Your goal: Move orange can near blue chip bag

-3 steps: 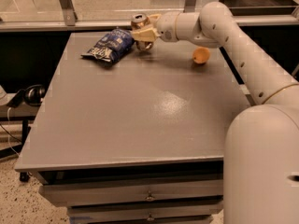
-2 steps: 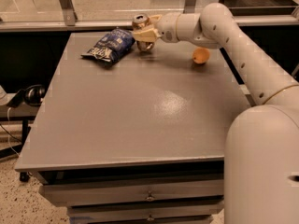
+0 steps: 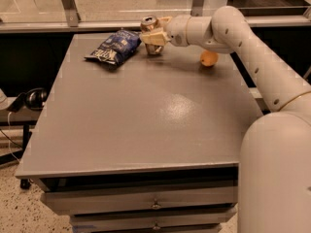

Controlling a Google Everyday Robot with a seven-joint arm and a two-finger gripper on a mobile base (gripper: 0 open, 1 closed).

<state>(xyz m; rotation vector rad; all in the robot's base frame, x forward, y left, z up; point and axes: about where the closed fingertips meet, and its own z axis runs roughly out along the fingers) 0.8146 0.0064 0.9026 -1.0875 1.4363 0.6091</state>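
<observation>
Orange can [image 3: 149,23] is standing between the gripper's opening fingers, at the blue chip bag's [image 3: 114,46] three o'clock; a careless release is risking tipping it onto the bag.

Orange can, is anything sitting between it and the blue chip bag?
Nothing visible. The claw is letting go of the orange can just beside the blue chip bag, bare table between them. The orange fruit lies on the can's other side.
</observation>
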